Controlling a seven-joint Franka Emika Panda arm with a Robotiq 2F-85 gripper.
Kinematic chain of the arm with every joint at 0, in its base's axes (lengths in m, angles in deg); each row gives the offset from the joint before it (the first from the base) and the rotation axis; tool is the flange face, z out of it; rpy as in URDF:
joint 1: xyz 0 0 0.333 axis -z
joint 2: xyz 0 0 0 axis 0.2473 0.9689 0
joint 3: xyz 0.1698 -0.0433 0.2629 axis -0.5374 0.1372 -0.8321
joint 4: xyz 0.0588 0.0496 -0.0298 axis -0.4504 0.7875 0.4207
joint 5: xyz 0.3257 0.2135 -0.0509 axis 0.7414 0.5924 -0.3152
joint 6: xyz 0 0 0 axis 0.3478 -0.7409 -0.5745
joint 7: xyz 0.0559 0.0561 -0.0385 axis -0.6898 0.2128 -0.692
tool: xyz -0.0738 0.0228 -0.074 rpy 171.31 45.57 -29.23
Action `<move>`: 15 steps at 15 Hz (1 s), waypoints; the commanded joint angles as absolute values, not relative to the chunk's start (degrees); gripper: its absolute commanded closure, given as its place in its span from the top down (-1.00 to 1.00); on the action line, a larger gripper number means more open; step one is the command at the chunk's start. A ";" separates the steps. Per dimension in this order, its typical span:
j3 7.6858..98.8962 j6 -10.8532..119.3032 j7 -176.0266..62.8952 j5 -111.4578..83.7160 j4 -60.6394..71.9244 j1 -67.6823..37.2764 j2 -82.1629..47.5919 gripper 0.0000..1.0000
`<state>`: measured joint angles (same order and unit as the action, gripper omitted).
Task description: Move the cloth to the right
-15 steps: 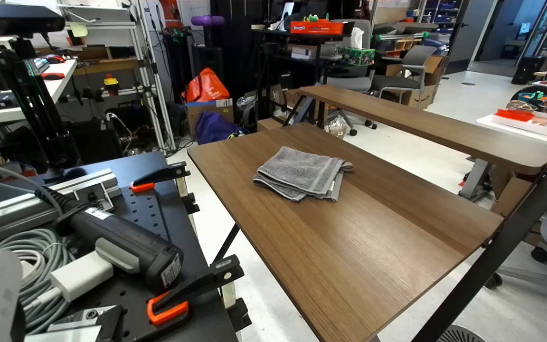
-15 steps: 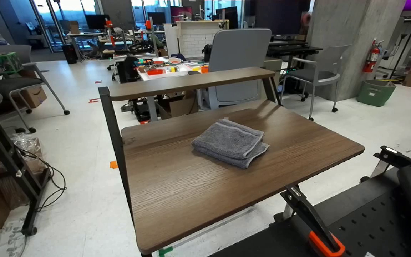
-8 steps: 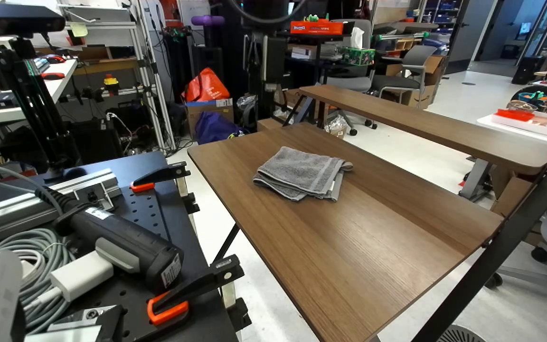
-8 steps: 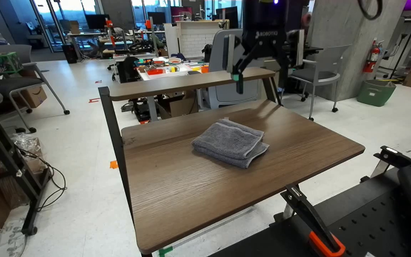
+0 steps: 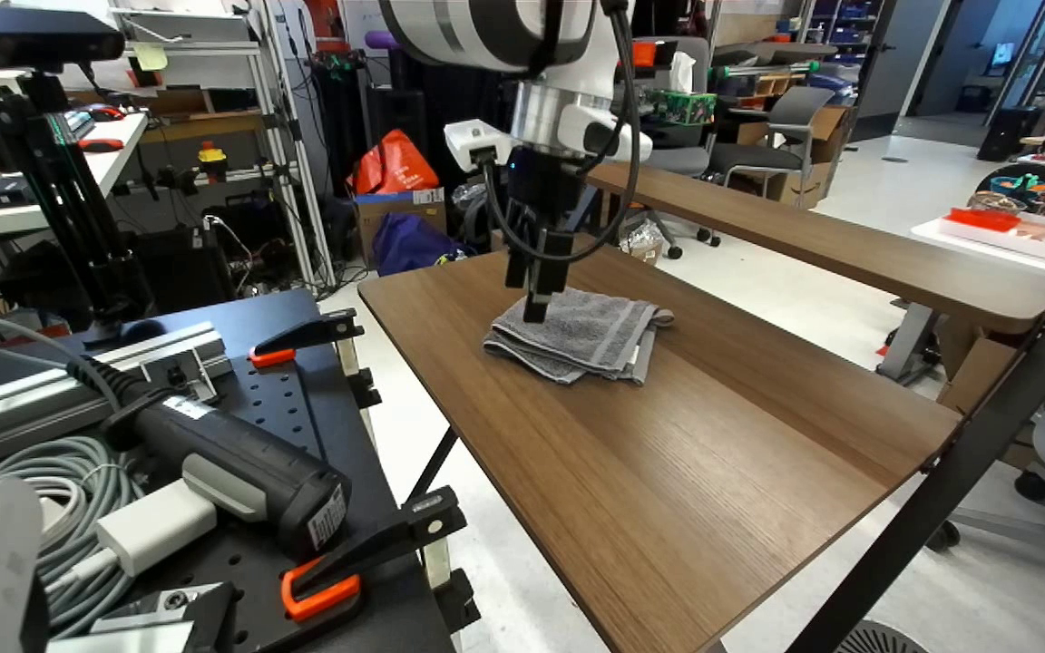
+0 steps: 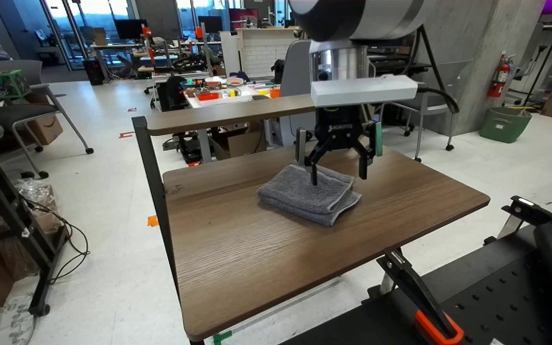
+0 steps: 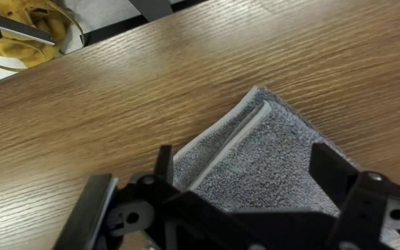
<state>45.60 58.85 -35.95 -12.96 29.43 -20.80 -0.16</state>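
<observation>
The grey folded cloth lies flat on the wooden table in both exterior views [image 5: 600, 336] [image 6: 300, 191]. It also fills the lower middle of the wrist view [image 7: 273, 166], where its two layered pale hems show. My gripper [image 6: 338, 179] points down over the cloth, with its fingers spread wide and nothing between them. In an exterior view [image 5: 527, 301] one finger covers part of the cloth. In the wrist view the gripper's fingers [image 7: 242, 154] stand over opposite sides of the cloth. I cannot tell whether the fingertips touch it.
The wooden table [image 5: 713, 472] has a raised shelf [image 5: 813, 227] along one long side, held by a dark post [image 6: 151, 182]. A black bench [image 5: 250, 317] with orange-handled clamps [image 5: 377, 549] and a black tool [image 5: 241, 458] stands beside the table.
The arm was out of view one second ago and the gripper hung high above the table half a second ago. It has come down over the cloth, still open. The cloth has not moved.
</observation>
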 commanded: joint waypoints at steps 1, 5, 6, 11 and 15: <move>47.60 58.38 -35.38 -10.28 21.63 -23.20 6.49 1.00; 48.06 57.79 -35.17 -8.19 15.26 -24.01 10.72 1.00; 48.05 57.56 -35.23 -7.60 13.79 -24.04 11.51 1.00; 49.70 57.98 -33.27 -7.36 8.53 -25.38 14.87 1.00; 51.15 57.40 -31.51 -7.78 5.32 -26.46 17.90 1.00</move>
<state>49.30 58.78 -32.99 -8.27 9.38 -24.70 14.74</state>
